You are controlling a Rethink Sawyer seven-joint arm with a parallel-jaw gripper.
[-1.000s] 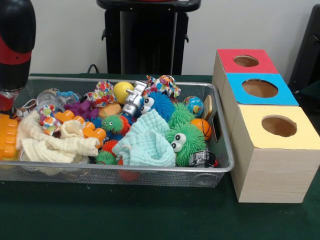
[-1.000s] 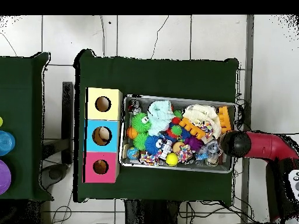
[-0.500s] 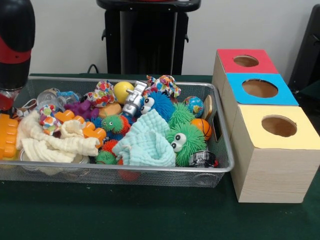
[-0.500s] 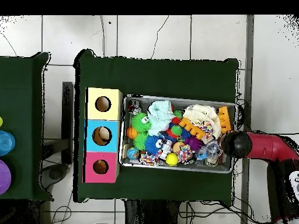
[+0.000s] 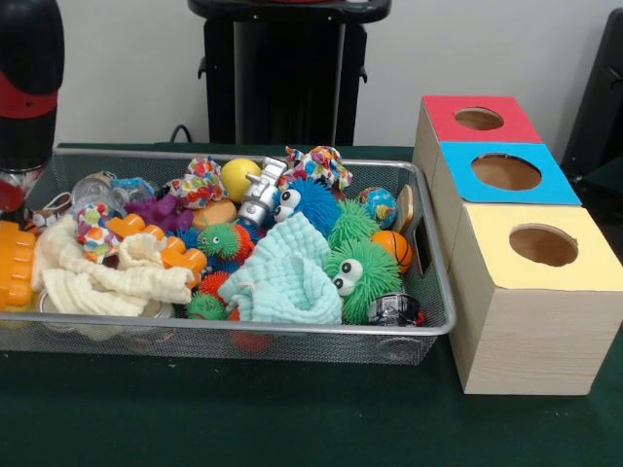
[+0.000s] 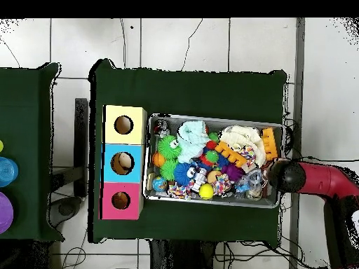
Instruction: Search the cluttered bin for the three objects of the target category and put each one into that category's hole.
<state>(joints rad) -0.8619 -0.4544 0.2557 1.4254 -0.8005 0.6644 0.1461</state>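
Green cloth covers the table [image 5: 292, 428], and a wire mesh bin [image 5: 292, 336] heaped with toys sits at its middle; just beside the bin stands a row of three wooden boxes [image 6: 124, 162] with yellow, blue and red holed tops. At the bin's opposite end the red and black arm [image 5: 29, 88] hangs over the rim; whether its jaws are open or closed cannot be told. Inside lie a mint cloth [image 5: 285, 277], green fuzzy balls [image 5: 362, 274] and a yellow ball [image 5: 238, 177].

Red and black Sawyer arm

The arm [image 5: 29, 88] is a thick, rounded glossy black cylinder ringed by a curved red band, with a small red and silver part beneath; from overhead its long link is red, capped in black.
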